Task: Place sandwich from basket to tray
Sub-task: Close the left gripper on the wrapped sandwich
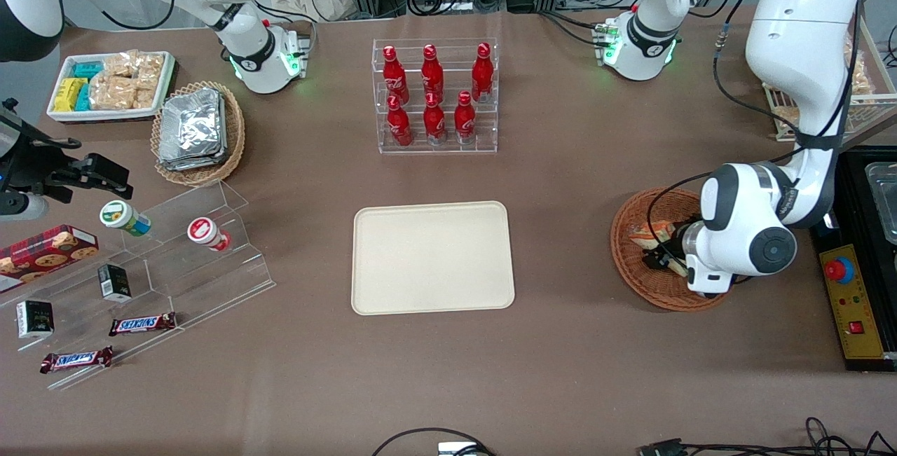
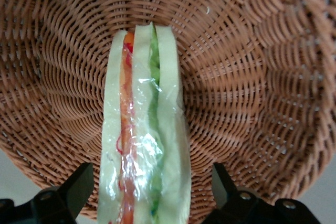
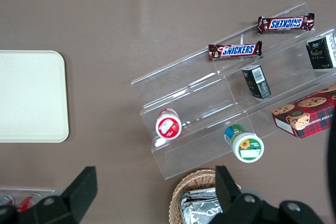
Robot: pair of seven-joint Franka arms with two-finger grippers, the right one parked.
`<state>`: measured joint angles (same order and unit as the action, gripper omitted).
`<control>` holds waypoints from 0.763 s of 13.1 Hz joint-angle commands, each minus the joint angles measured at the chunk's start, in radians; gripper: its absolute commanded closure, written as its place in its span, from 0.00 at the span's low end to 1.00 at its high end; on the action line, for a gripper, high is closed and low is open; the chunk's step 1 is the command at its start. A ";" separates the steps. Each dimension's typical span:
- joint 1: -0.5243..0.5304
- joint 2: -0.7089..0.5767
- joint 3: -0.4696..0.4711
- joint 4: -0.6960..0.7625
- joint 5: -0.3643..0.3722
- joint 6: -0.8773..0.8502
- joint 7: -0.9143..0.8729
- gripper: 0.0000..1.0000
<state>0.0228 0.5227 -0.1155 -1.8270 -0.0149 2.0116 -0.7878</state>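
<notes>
None of the moving is done yet, I think. My sandwich (image 2: 143, 129) sits in the basket (image 2: 252, 77), standing on its edge, and the tray (image 1: 432, 258) lies bare in the middle of the tabletop (image 1: 574, 344), well apart from the basket.

My gripper (image 2: 149, 195) is low inside the basket, at the working arm's end of the tabletop. My fingers (image 2: 71, 190) are spread wide, one on each side of the sandwich, and they are not touching it. So the grab has not happened. What is left is nearly everything (close on the bread, lift it out, carry it over, set it down on the tray).

The sandwich is a thin wedge of soft pale bread with an orange-red stripe and a green stripe running along it. Clear wrap covers it, and the wrap is shiny and crinkly, so it may be a bit slippery. The bread looks squashy, so I guess a hard squeeze would dent it.

The basket is round and shallow, made of reddish-brown woven twigs that go round in bumpy rings. The tray is flat, smooth and cream-coloured, with rounded corners and a low rim. It looks like hard plastic.
</notes>
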 commanded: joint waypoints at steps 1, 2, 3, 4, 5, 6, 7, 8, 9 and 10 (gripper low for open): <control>0.005 -0.009 0.000 -0.023 0.007 0.025 -0.016 0.01; 0.006 -0.010 0.000 -0.034 0.009 0.036 -0.014 0.04; 0.006 -0.010 0.000 -0.037 0.009 0.047 -0.014 0.18; 0.006 -0.010 0.000 -0.035 0.009 0.047 -0.014 0.37; 0.008 -0.013 0.000 -0.035 0.007 0.047 -0.013 0.55; 0.011 -0.021 0.000 -0.034 0.007 0.046 0.004 0.69; 0.014 -0.030 0.000 -0.025 0.006 0.033 0.034 0.72; 0.014 -0.049 0.000 -0.021 0.006 0.018 0.095 0.72; 0.014 -0.064 0.000 -0.012 0.006 -0.008 0.152 0.76; 0.014 -0.079 0.000 0.006 0.006 -0.040 0.197 0.84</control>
<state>0.0326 0.4963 -0.1140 -1.8349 -0.0141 2.0302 -0.6694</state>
